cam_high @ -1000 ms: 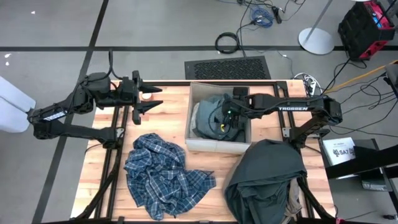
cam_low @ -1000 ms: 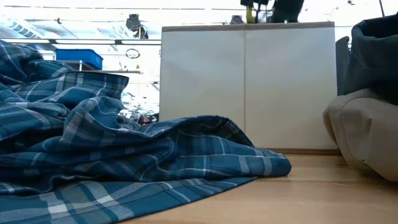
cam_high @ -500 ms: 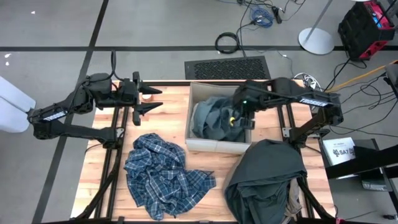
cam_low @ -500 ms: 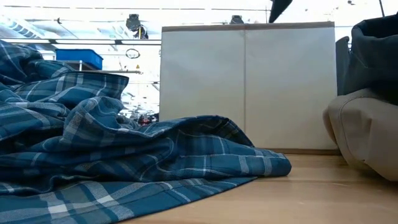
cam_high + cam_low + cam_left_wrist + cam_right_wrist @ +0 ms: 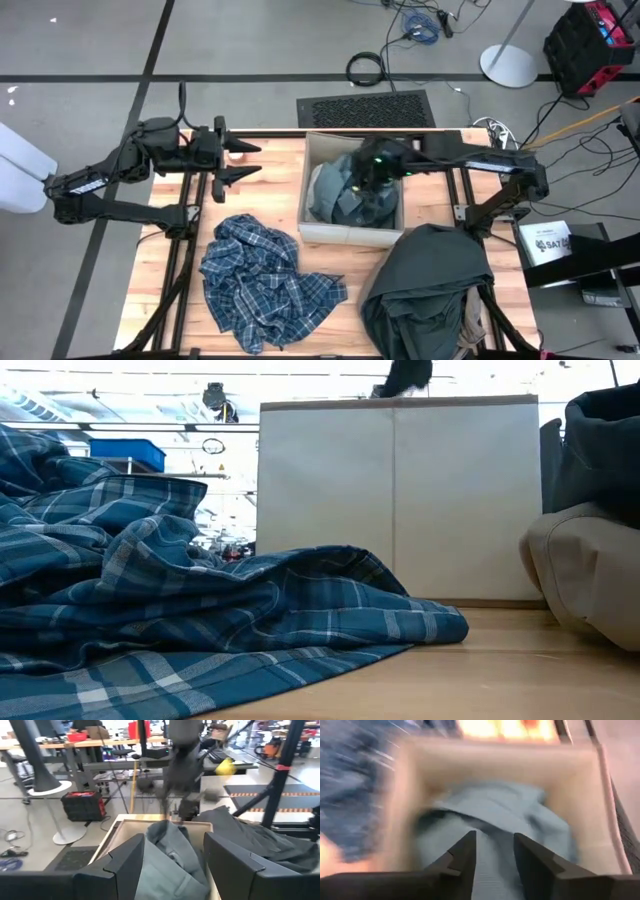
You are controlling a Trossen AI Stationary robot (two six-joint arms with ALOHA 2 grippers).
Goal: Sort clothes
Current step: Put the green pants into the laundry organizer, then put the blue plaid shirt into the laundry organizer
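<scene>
Right wrist view: right gripper point(image 5: 494, 851), fingers parted and empty, hangs above the teal garment point(image 5: 495, 820) in the box point(image 5: 402, 795). Left gripper point(image 5: 240, 160) waits open, well apart.

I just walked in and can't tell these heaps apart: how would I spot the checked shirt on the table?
Start from the beige fabric box standing mid-table at the far edge. Look toward the near edge on the left arm's side: the blue-and-white plaid garment lies crumpled flat on the wood. It alone is checked; the dark grey-green garment beside it is plain.
</scene>
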